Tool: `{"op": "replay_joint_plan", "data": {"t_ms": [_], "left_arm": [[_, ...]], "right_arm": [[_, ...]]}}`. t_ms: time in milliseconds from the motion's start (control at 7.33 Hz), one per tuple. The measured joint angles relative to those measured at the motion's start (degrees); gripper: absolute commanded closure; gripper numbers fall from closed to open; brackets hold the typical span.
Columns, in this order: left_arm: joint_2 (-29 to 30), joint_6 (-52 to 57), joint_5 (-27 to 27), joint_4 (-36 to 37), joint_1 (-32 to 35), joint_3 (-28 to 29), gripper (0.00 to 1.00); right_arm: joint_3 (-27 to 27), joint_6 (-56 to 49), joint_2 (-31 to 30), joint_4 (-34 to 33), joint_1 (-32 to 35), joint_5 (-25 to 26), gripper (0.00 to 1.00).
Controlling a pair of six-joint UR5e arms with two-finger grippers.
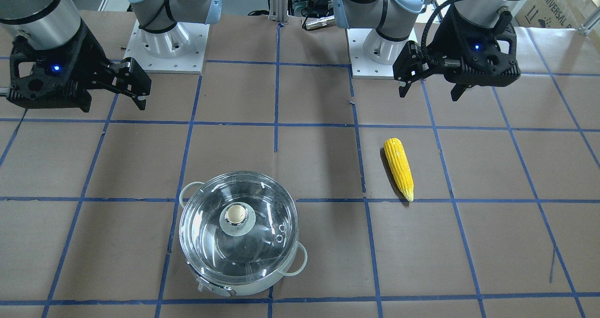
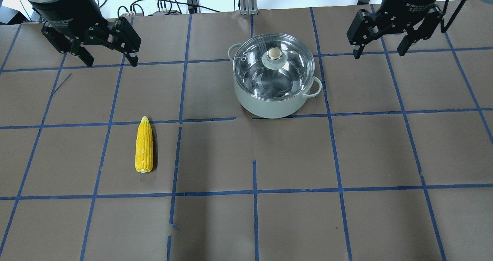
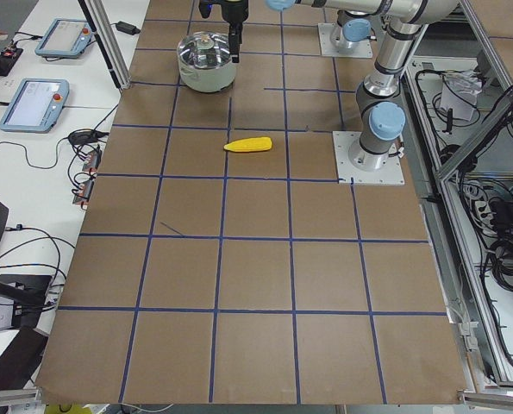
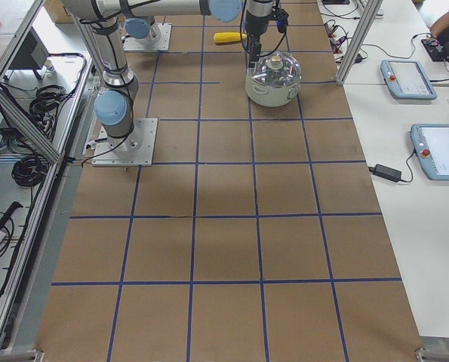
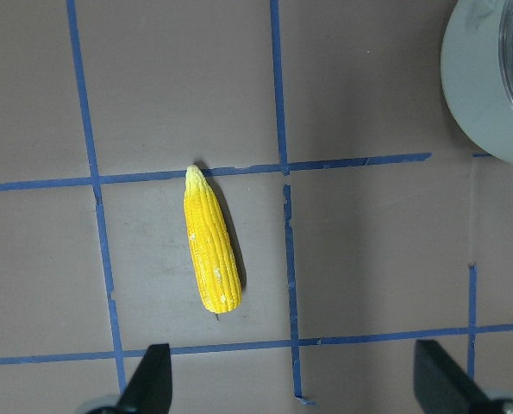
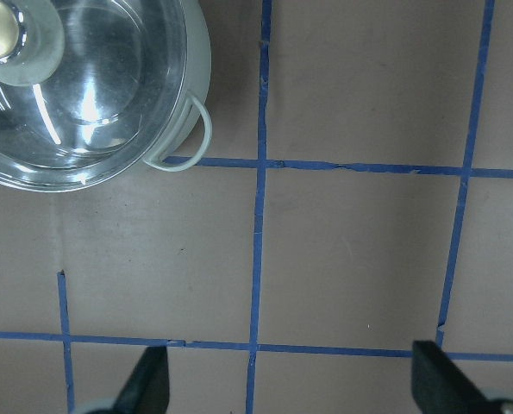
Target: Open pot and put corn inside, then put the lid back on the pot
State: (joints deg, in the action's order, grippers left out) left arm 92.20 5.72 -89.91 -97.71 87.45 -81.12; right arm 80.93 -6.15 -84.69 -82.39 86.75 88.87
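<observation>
The round pale green pot [image 2: 275,104] stands near the worktop's far edge, clear glass lid [image 2: 287,74] on. I see the bright yellow corn cob [image 2: 144,145] toward the left edge; left gripper [image 2: 111,62] and right gripper [image 2: 379,54] gape empty.

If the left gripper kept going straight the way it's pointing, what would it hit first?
Probably the bare table: the left gripper points down, jaws open, at brown paper. The corn lies off to one side, not under it, though depth is hard to judge.

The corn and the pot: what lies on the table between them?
Only brown paper crossed by blue tape lines lies between the corn and the pot; no other object. The overhead exterior view shows this.
</observation>
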Motion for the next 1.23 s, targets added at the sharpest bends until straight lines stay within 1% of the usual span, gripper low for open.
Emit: {"op": "replay_joint_plan", "data": {"t_ms": [545,818,955,1227], "left_arm": [[0.0,0.0,-0.2,0.0,0.0,0.0,0.0],[0.0,0.0,-0.2,0.0,0.0,0.1,0.0],[0.0,0.0,-0.2,0.1,0.0,0.1,0.0],[0.0,0.0,-0.2,0.1,0.0,0.1,0.0]], "right_arm": [[0.1,-0.1,-0.3,0.2,0.4,0.0,0.0],[-1.7,0.6,0.6,-1.3,3.3,0.0,0.0],[-3.9,2.1,2.8,-3.0,6.1,0.0,0.0],[-10.2,9.2,10.1,-5.2,11.7,0.1,0.01]]}}
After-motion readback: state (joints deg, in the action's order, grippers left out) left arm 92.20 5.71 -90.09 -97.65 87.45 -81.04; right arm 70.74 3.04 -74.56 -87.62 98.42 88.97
